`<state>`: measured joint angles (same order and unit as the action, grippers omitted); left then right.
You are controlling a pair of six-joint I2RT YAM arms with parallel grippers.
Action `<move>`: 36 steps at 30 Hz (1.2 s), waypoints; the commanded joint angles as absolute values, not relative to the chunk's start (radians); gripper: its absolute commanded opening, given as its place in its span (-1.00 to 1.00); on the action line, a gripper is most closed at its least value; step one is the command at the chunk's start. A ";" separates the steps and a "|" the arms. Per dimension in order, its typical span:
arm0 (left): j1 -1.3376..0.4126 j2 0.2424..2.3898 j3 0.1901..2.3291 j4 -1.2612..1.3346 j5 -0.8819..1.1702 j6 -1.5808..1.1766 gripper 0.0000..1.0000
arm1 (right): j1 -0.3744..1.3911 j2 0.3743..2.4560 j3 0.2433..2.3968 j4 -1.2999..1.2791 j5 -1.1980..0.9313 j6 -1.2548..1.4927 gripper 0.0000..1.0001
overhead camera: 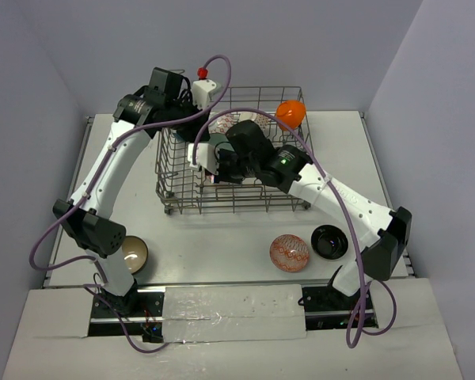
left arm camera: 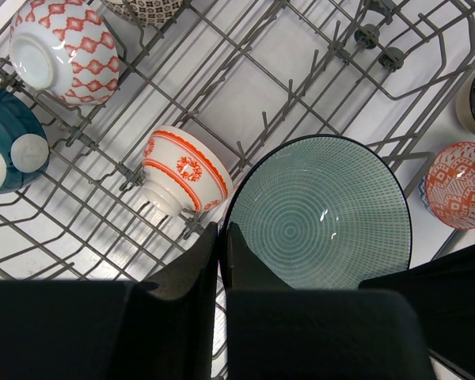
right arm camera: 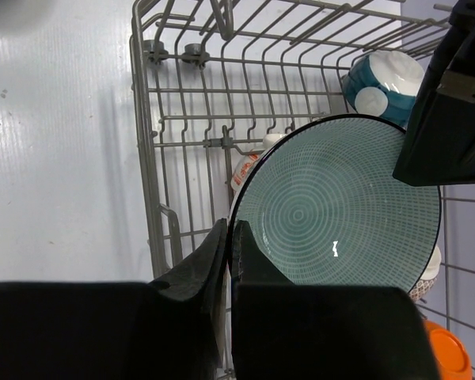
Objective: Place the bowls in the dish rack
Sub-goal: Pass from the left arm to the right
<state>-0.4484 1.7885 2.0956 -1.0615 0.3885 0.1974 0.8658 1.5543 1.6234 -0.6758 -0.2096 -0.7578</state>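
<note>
Status: pale green bowl [left arm camera: 324, 214] held over dish rack [overhead camera: 245, 202] | left tool [left arm camera: 223, 237] clamped tight on its rim | right tool [right arm camera: 229, 233] clamped tight on the rim's other side | teal bowl [left arm camera: 8, 138] racked

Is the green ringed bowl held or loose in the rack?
Held. The left hand and the right hand are each pinched shut on the green bowl at its rim, above the rack.

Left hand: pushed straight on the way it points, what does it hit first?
The left hand, shut on the green bowl, would probably meet the dish rack wires first, beside the red-and-white bowl; depth unclear.
</note>
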 commanded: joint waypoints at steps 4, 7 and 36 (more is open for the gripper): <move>-0.448 1.770 2.065 -0.951 0.402 0.161 -1.00 | 0.857 1.591 1.669 -0.681 -0.173 -0.698 -1.00; -0.448 1.793 2.085 -0.956 0.425 0.152 -0.96 | 0.859 1.600 1.672 -0.684 -0.170 -0.699 -1.00; -0.468 1.936 2.146 -0.979 0.580 0.135 -0.46 | 0.859 1.657 1.746 -0.693 -0.156 -0.749 -1.00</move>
<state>-0.4442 1.9240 2.0933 -1.0080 0.5003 0.1528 0.8585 1.6497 1.6833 -0.7715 -0.1444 -0.7158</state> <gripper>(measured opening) 0.266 0.033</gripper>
